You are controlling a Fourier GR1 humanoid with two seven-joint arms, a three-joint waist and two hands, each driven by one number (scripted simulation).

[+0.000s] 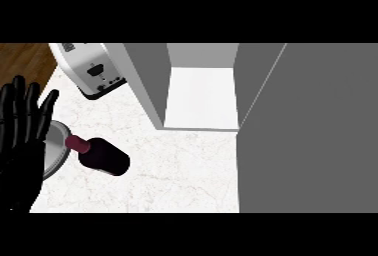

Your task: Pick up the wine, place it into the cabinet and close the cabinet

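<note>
Wine bottle (102, 155): stands upright on the white marble counter (177, 175), lower left of view. Seen from above, the dark red neck appears toward ten o'clock, the black base toward four o'clock. In view, the neck end overlaps the rim of a grey plate (56, 147).

Cabinet (199, 95): stands at one o'clock from the bottle, well apart, with a white interior. Its grey door (310, 130) is swung wide and fills the right side.

Toaster (92, 67): white, at twelve o'clock from the bottle, beside the cabinet's left wall.

My left hand (21, 135): at the left edge, nine o'clock from the bottle, fingers straight and spread upward, holding nothing.

My right hand: not visible.
</note>
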